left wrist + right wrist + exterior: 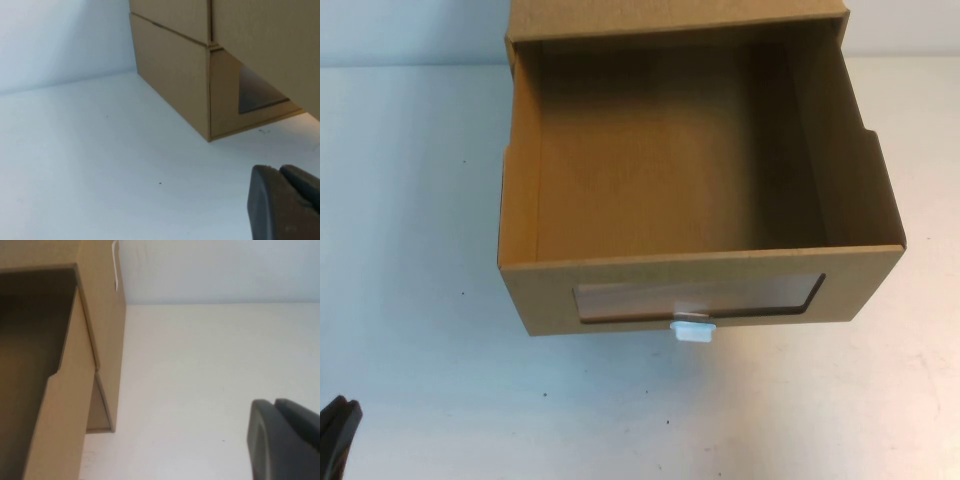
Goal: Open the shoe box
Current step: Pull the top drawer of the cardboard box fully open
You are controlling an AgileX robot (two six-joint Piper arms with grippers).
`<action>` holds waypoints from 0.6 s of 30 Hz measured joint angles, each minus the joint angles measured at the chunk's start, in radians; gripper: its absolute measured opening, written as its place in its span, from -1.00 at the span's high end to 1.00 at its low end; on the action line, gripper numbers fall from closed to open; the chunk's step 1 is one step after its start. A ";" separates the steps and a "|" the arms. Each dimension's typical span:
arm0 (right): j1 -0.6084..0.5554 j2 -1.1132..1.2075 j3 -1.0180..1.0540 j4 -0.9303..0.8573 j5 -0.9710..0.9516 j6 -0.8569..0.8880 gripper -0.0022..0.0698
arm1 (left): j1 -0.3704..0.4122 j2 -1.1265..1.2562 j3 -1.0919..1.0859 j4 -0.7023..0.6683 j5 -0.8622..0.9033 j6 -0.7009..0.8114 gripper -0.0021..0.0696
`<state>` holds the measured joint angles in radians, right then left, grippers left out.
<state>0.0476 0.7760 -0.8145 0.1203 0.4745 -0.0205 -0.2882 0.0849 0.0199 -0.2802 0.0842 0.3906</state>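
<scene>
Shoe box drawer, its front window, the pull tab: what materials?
The drawer looks like brown cardboard, matte, with raw cut edges. The window is probably clear plastic film: see-through and slightly glossy. The pull tab is white and smooth, likely plastic. The left end effector, shut, sits near-left of the box. The right end effector, shut, is off the drawer's right side.

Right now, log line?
shoe box: drawer out, empty | left hand: shut, parked near-left | right hand: shut, right of box, apart
</scene>
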 joint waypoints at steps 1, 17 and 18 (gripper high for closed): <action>0.000 0.000 0.000 0.000 0.000 0.000 0.98 | 0.000 0.000 0.004 0.000 0.003 0.000 0.96; 0.000 0.000 0.000 0.041 -0.010 0.000 0.98 | 0.000 0.000 0.007 0.000 0.045 0.000 0.96; 0.000 0.000 0.000 0.043 -0.001 0.000 0.98 | 0.000 0.000 0.007 0.000 0.045 0.000 0.96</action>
<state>0.0476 0.7760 -0.8145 0.1635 0.4735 -0.0205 -0.2882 0.0849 0.0264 -0.2802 0.1289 0.3906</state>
